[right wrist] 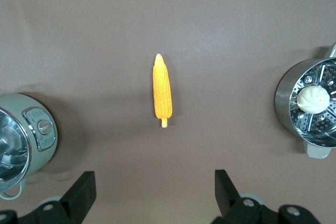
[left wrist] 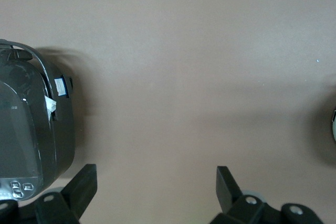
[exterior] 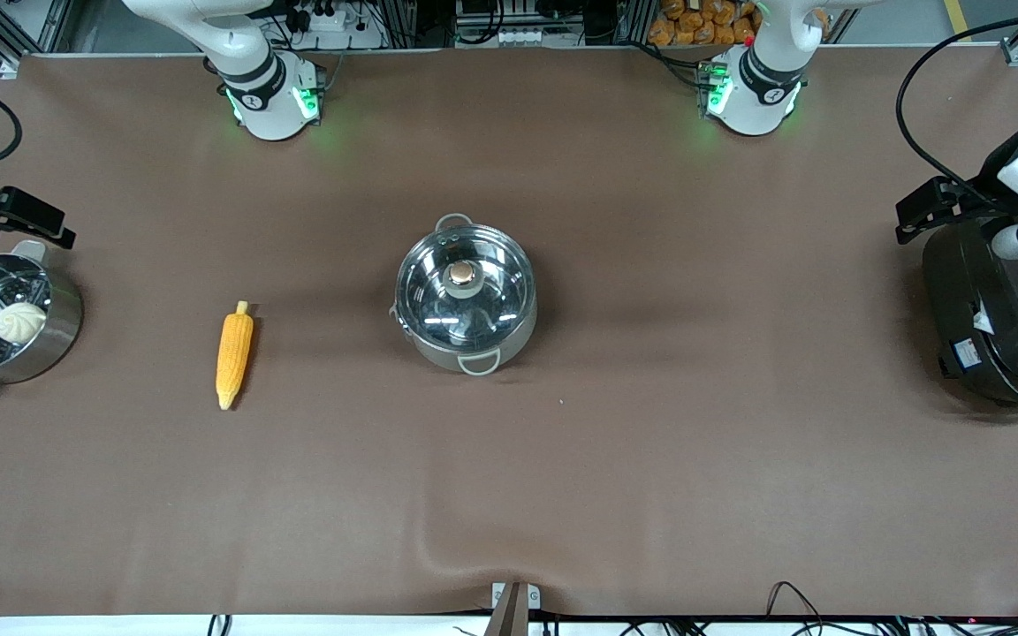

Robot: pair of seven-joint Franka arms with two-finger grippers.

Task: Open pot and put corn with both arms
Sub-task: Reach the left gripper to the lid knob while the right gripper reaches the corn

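Note:
The steel pot (exterior: 520, 334) stands mid-table with its glass lid (exterior: 438, 305) on and the metal knob (exterior: 462, 276) on top. Its wall also shows in the right wrist view (right wrist: 31, 145). The corn (exterior: 234, 353) lies on the cloth between the pot and the right arm's end, and shows in the right wrist view (right wrist: 162, 94). My right gripper (right wrist: 154, 174) is open and empty, up by the steamer (exterior: 23, 221). My left gripper (left wrist: 156, 171) is open and empty, up beside the rice cooker (exterior: 933, 208).
A steel steamer pot (exterior: 54, 340) holding a white bun (exterior: 21, 321) stands at the right arm's end; it also shows in the right wrist view (right wrist: 286, 106). A large black rice cooker (exterior: 995, 327) stands at the left arm's end and shows in the left wrist view (left wrist: 31, 124).

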